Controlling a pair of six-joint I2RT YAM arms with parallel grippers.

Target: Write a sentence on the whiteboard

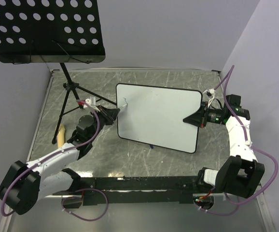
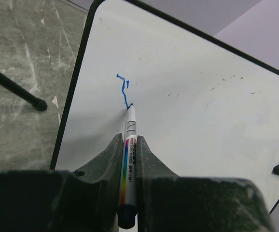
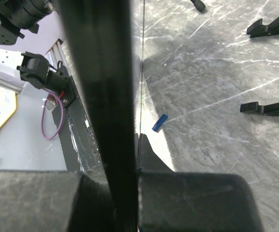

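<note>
The whiteboard (image 1: 159,118) stands tilted up off the table in the middle. My left gripper (image 1: 114,114) is at its left edge, shut on a white marker (image 2: 129,145) with a rainbow stripe. The marker's tip touches the board (image 2: 188,96) at the lower end of a short blue squiggle (image 2: 123,89), the only writing that shows of the sentence. My right gripper (image 1: 193,119) is shut on the board's right edge, which the right wrist view shows edge-on as a dark bar (image 3: 105,96) between the jaws. A blue marker cap (image 3: 160,123) lies on the table under the board.
A black perforated music-stand tray (image 1: 43,29) hangs over the far left, its tripod legs (image 1: 64,104) spread on the table near my left arm. A wooden piece (image 1: 61,133) lies by the left edge. Two black feet (image 3: 270,108) sit behind the board.
</note>
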